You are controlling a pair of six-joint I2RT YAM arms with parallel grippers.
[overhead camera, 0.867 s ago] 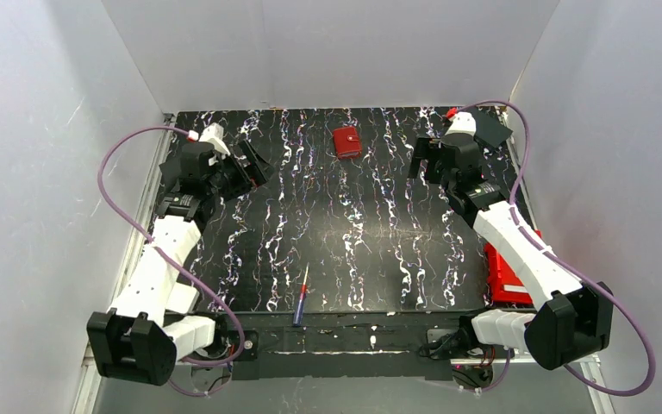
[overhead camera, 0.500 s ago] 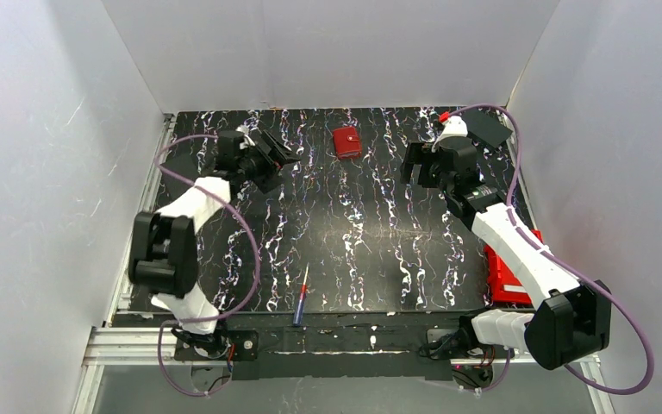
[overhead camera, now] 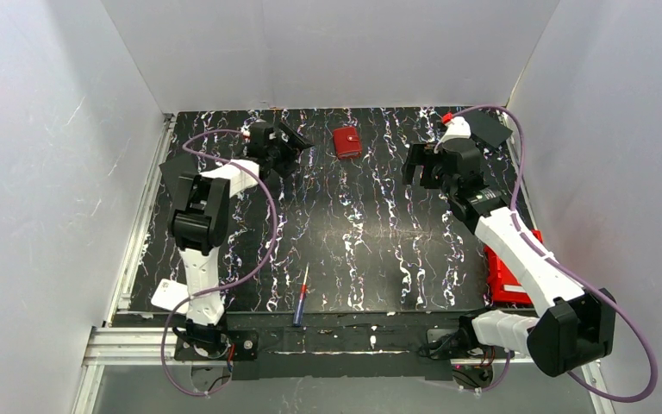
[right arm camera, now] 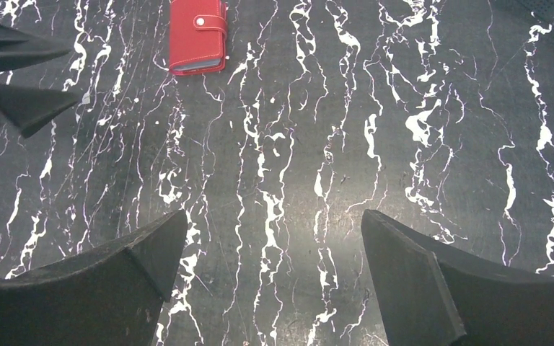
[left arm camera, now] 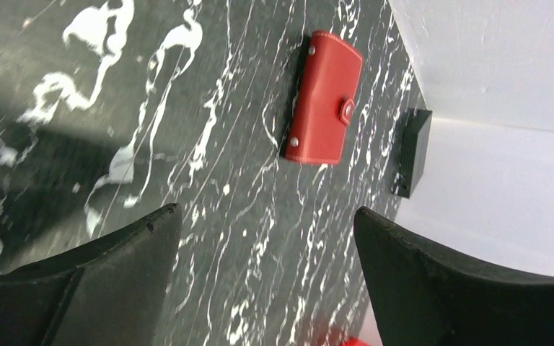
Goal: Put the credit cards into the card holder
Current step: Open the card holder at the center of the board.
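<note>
The card holder is a small red case lying shut by its snap tab on the black marbled table near the back middle. It also shows in the left wrist view and the right wrist view. My left gripper hovers just left of it, open, nothing between its fingers. My right gripper hangs to the holder's right and a little nearer, open and empty. The left gripper's fingertips show at the right wrist view's left edge. No credit cards show in any view.
A black flat box sits in the back right corner, also in the left wrist view. A red bin lies at the right edge, partly under the right arm. A red-and-blue pen lies near the front edge. White walls enclose the table.
The left arm has swung from the back left towards the middle, bringing its gripper close beside the card holder. The right gripper has barely shifted. Both stay open.
</note>
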